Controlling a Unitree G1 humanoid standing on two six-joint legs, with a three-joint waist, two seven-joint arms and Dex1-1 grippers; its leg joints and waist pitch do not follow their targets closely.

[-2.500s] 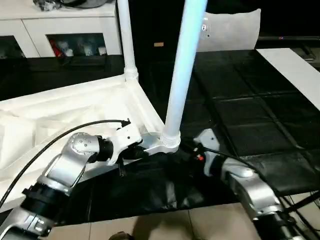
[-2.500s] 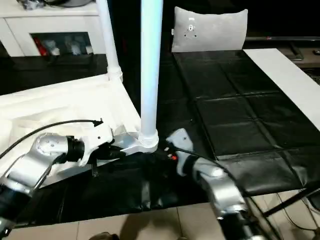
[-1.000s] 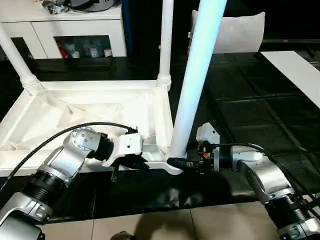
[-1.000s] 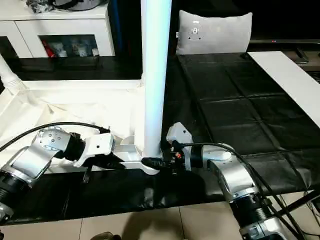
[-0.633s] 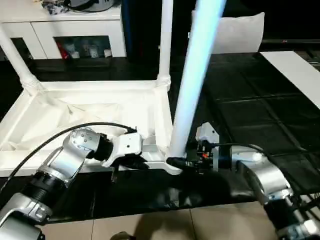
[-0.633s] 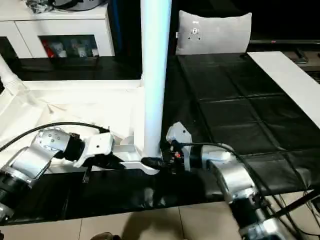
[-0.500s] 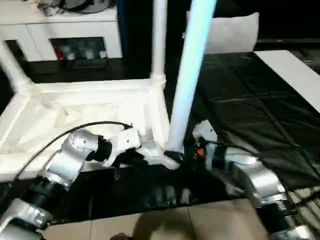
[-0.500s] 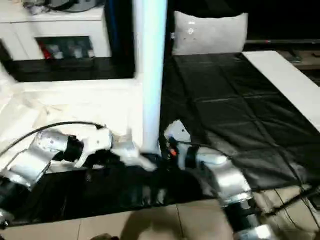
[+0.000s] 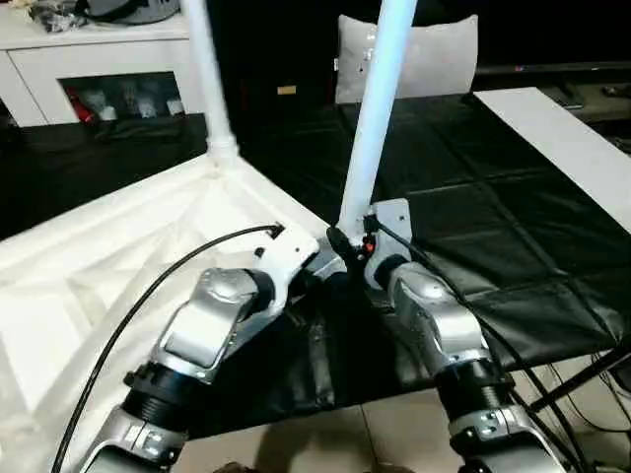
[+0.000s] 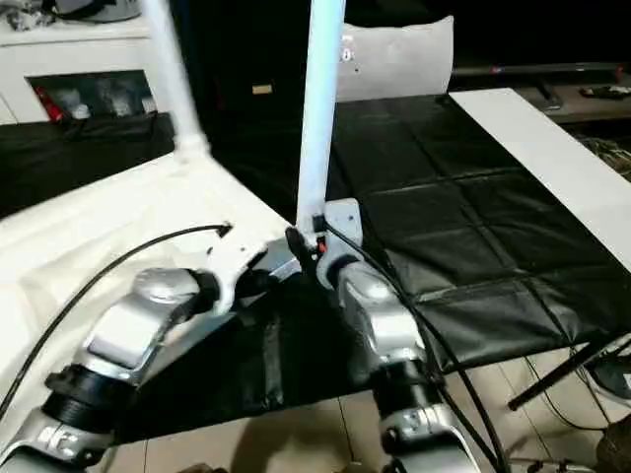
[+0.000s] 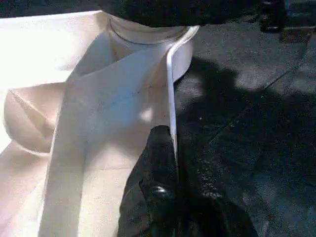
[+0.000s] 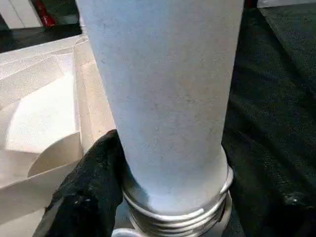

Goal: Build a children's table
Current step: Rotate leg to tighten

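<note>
Right claw (image 12: 168, 197) clasps the leg (image 9: 373, 128) just above its socket.

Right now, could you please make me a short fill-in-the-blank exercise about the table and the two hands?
1. The left hand pinches the thin ___ of the table top.
2. The right hand holds the near leg close to its ___ end.
3. The pillow is ___ the table.

Missing words: edge; bottom; behind
</note>
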